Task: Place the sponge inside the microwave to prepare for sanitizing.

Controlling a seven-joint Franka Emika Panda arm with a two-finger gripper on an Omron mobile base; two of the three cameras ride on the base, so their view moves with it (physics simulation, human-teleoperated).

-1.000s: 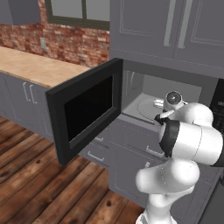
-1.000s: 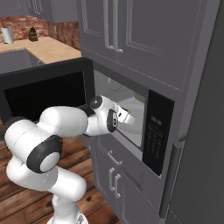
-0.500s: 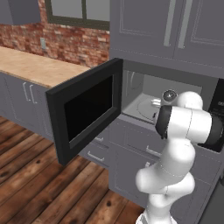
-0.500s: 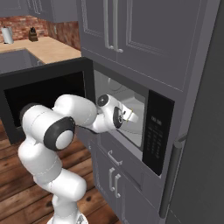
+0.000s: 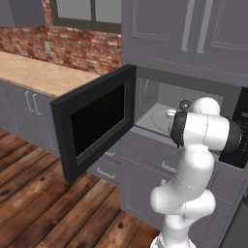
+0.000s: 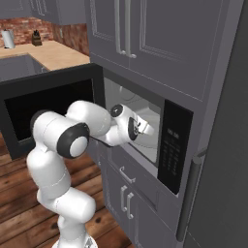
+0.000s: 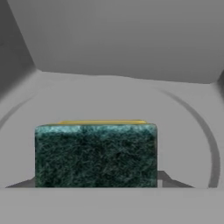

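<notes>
Within the microwave (image 6: 145,127), over its turntable (image 7: 188,127), the gripper (image 6: 141,127) grips the sponge (image 7: 95,154).

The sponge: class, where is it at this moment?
In the hand view the sponge sits low and centre, held in the gripper, inside the microwave over its round turntable.

The left base view looks forward and down from behind the arm's left side, facing the microwave (image 5: 193,104) with its open door (image 5: 94,121) at centre. The right base view looks from behind the arm's right side at the same microwave (image 6: 145,128), nearer its button panel (image 6: 173,145). Both share the cavity and the arm. The hand view sits inside the cavity, close above the turntable (image 7: 183,131), facing the rear wall, with the sponge (image 7: 95,154) in the near foreground.
</notes>
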